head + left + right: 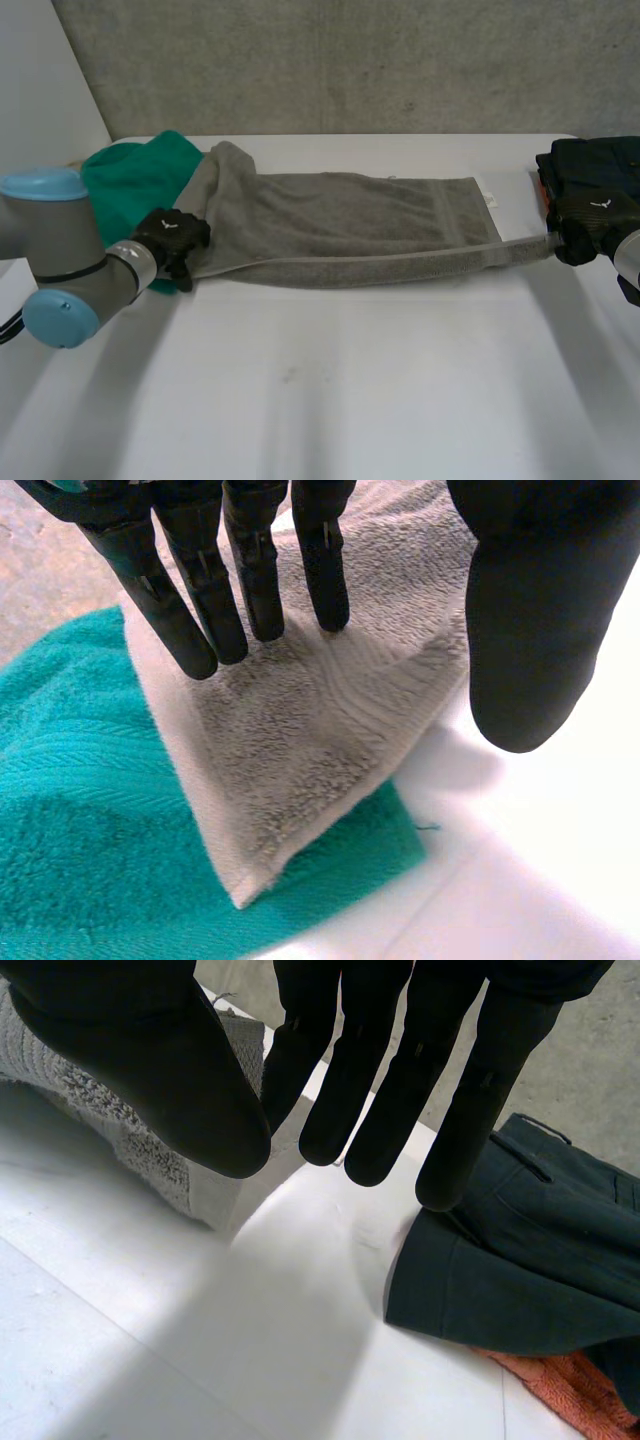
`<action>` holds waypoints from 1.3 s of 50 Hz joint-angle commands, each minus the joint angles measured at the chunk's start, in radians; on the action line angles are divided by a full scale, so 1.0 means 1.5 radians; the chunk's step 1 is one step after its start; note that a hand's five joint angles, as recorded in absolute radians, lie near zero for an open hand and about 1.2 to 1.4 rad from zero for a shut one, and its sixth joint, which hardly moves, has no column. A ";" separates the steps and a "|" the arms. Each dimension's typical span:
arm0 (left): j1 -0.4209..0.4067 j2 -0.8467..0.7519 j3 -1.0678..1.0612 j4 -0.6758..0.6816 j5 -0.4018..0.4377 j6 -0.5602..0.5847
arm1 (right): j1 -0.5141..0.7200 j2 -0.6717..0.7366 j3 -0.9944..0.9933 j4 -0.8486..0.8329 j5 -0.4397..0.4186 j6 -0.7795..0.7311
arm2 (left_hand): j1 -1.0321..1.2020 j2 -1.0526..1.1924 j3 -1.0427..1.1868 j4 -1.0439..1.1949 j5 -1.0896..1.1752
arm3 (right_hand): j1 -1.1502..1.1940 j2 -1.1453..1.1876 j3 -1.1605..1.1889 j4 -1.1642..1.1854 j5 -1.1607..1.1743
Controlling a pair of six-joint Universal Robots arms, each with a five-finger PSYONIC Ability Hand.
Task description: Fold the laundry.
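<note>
One grey towel [340,225] is stretched across the middle of the head view. Its long axis runs from the left of the frame to the right, and a robot hand is found at each end. The left robot hand [172,238] is set at the left end, where the cloth is draped over a green towel [130,175] in the upper left of the frame. In the left wrist view its fingers [255,590] are held straight with their tips on the grey corner and the thumb is kept well apart, so nothing is gripped. The right robot hand [595,222] is placed at the right end, just beside a dark garment [590,160] in the upper right. In its wrist view the fingers [380,1110] are spread straight, and the towel's end is pinched between the thumb and the index finger. An orange cloth [570,1385] is seen under the dark garment. Each end is judged nearest to its own hand, so the fold would be begun by closing the left robot hand on its corner above the worktop [350,390].
</note>
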 commanded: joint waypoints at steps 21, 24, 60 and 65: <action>-0.023 -0.031 0.004 0.100 -0.056 0.124 | -0.002 -0.005 -0.006 0.019 -0.003 -0.001 | 0.605 0.606 0.606 0.614 0.615 | 0.174 0.149 0.138 0.133 0.140; -0.019 -0.019 -0.004 0.061 -0.065 0.128 | -0.004 -0.014 -0.013 0.050 -0.012 -0.016 | 0.605 0.606 0.606 0.614 0.615 | 0.174 0.149 0.138 0.133 0.140; -0.059 0.139 0.028 -0.187 -0.149 0.166 | -0.022 0.018 -0.079 0.242 -0.018 -0.261 | 0.605 0.606 0.606 0.614 0.615 | 0.174 0.149 0.138 0.133 0.140; -0.065 0.031 0.163 -0.187 -0.157 0.167 | 0.007 0.082 -0.147 0.173 0.041 -0.200 | 0.605 0.606 0.606 0.614 0.615 | 0.174 0.149 0.138 0.133 0.140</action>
